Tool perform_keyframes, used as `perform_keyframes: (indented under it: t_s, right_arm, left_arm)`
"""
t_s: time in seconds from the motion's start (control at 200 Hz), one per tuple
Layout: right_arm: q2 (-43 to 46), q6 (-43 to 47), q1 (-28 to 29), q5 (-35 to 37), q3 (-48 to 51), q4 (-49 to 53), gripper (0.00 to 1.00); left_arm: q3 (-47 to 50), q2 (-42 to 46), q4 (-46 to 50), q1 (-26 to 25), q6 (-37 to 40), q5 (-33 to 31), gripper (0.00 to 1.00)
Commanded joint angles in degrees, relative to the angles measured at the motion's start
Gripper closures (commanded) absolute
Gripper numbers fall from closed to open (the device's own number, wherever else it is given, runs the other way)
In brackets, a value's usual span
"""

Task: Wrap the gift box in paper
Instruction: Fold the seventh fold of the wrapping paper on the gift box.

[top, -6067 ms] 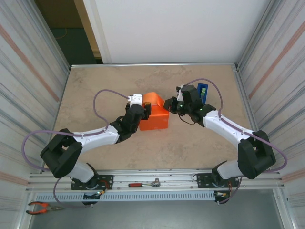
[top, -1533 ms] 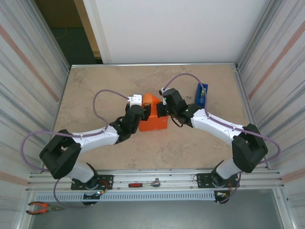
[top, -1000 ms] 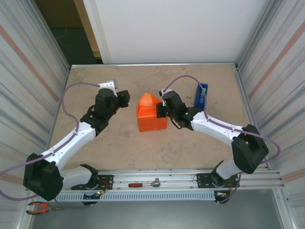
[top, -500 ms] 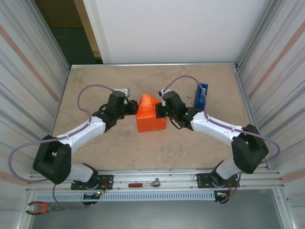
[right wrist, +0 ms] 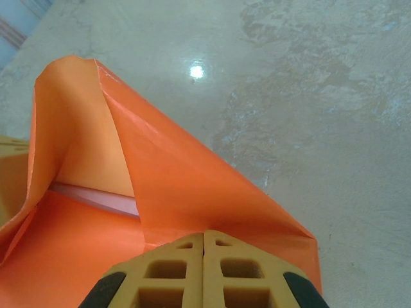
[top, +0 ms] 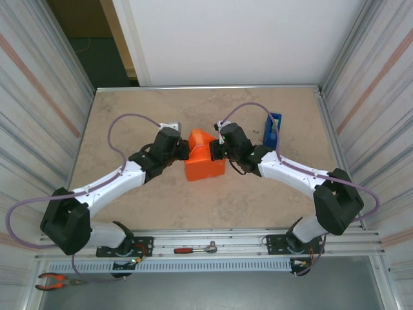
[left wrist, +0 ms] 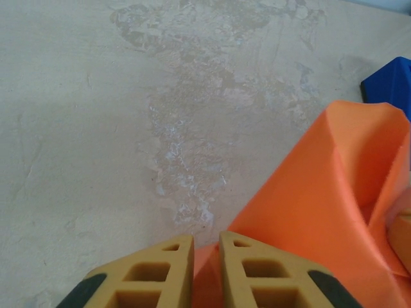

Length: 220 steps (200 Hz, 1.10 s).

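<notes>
Returning to the parcel's left side after swinging out toward the left edge of the surface [top: 129,116] a second ago, the left tool [left wrist: 205,245] now noses against the orange paper [top: 205,161]. Its fingers stand a slit apart with orange showing low in the gap; whether they pinch the sheet cannot be told. The right tool [right wrist: 203,235] has kept its station on the parcel's right side, fingers closed flat together and pressed to a fold. The gift box [right wrist: 96,197] sits inside the wrap near the middle of the surface, a pale pink strip of it showing through the open end beneath a raised flap. That flap at the far end stands up loose rather than lying flat. The left arm's return suggests a fresh hold for folding this end down while the right steadies the bundle. The blue tape dispenser [top: 272,129] stands apart toward the right edge, so sealing looks yet to come.
</notes>
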State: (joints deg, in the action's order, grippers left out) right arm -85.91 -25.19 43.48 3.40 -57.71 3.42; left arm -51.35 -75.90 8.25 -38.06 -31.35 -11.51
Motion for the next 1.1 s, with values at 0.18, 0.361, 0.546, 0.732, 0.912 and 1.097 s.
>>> perform_keyframes:
  t_s: [0.18, 0.361, 0.546, 0.732, 0.912, 1.097]
  right_arm:
    - [-3.6, -2.3, 1.3, -4.6, 3.2, 9.1, 1.0]
    - [-3.6, -2.8, 1.4, -4.8, 3.4, 8.9, 1.0]
    - [-2.5, -4.8, 1.4, -5.2, 4.1, 9.0, 1.0]
    - [-0.3, -8.2, 1.4, -5.4, 5.2, 8.7, 1.0]
    - [0.6, -11.0, 1.5, -5.6, 6.1, 7.8, 1.0]
    - [0.4, -11.9, 1.5, -6.7, 6.0, 7.4, 1.0]
  left_arm:
    - [-3.9, 1.1, 6.3, -3.1, -1.2, -3.6, 0.8]
    - [-3.9, -1.9, 7.3, -6.2, -5.9, -4.1, 0.8]
    - [-1.9, -5.0, 3.1, -8.6, -7.9, -7.5, 0.78]
    - [-0.7, -6.0, -0.6, -8.2, -4.0, -8.6, 0.76]
    - [-0.3, -5.1, -4.0, -6.1, -1.0, -3.4, 0.75]
    - [-2.0, -4.3, -1.1, -6.5, -5.1, -0.2, 0.65]
